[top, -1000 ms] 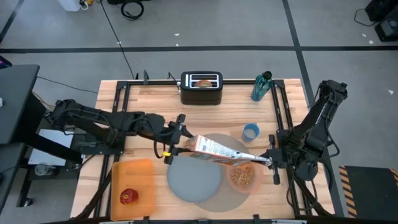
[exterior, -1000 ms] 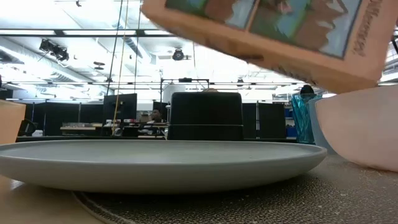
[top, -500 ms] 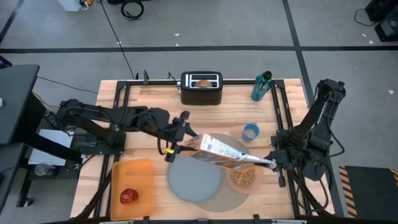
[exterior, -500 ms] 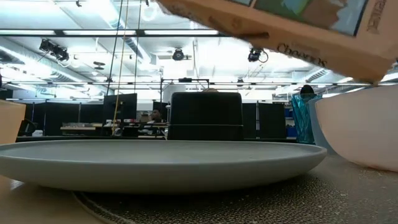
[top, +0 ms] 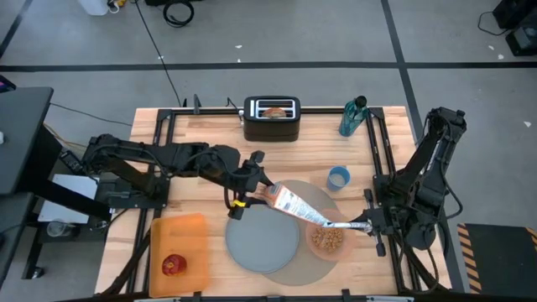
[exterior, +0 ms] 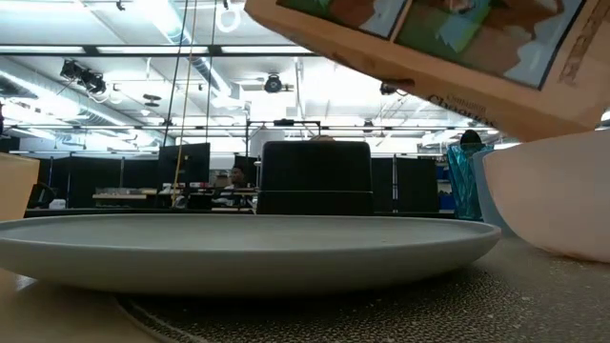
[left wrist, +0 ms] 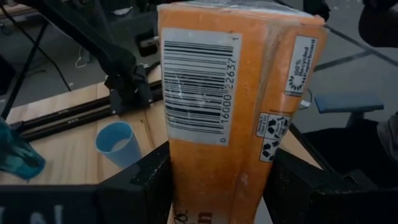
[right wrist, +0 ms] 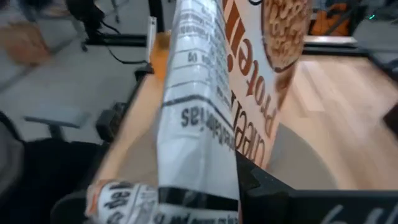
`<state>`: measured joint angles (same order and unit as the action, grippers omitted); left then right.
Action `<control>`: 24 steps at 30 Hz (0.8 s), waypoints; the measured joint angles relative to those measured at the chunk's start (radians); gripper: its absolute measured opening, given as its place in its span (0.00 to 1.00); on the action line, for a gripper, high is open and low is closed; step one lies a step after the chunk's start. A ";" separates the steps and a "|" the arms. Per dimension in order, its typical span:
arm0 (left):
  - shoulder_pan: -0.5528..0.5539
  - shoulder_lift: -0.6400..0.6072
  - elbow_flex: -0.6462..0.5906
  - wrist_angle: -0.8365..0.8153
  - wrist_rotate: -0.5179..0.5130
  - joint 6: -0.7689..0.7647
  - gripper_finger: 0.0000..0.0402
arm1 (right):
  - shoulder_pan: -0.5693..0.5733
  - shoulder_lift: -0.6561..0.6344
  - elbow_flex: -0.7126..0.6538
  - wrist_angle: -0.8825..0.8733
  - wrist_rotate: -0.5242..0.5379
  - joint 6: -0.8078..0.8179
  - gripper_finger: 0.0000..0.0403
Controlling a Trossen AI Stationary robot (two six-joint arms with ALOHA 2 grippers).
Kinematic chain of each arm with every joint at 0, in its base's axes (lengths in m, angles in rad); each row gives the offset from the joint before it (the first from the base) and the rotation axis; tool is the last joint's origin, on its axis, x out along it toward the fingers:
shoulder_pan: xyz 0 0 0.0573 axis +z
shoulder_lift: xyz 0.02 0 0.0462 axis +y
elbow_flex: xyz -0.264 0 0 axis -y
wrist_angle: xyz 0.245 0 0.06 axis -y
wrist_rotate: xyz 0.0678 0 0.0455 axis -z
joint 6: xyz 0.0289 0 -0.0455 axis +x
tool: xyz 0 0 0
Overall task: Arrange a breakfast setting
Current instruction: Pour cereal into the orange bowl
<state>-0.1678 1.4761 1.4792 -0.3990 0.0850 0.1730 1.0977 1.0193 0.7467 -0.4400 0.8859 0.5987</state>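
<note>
Overhead, cereal box (top: 289,201) spans bowl (top: 328,241) btwn both pincers; toaster (top: 272,118) behind.

One cereal box (top: 289,202) is seen. One pink bowl (top: 328,241) of cereal, one blue-grey plate (top: 262,240) and one round grey mat (top: 312,270) are counted. One red apple (top: 174,266) is seen on one orange board (top: 189,236). One black toaster (top: 271,118) with one bagel half (top: 273,110), one teal bottle (top: 352,116) and one blue cup (top: 338,178) are counted. Two arms are seen.
</note>
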 joint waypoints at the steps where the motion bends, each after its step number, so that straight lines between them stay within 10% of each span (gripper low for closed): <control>1: -0.001 0.000 0.000 -0.003 -0.005 0.000 0.52 | 0.006 -0.006 0.000 -0.031 0.029 0.005 0.03; 24: -0.022 0.048 0.006 -0.021 0.022 0.029 0.43 | 0.038 -0.019 -0.004 -0.049 0.043 0.034 0.04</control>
<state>-0.1894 1.5238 1.4857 -0.4199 0.1070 0.2021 1.1355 1.0004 0.7426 -0.4887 0.9293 0.6326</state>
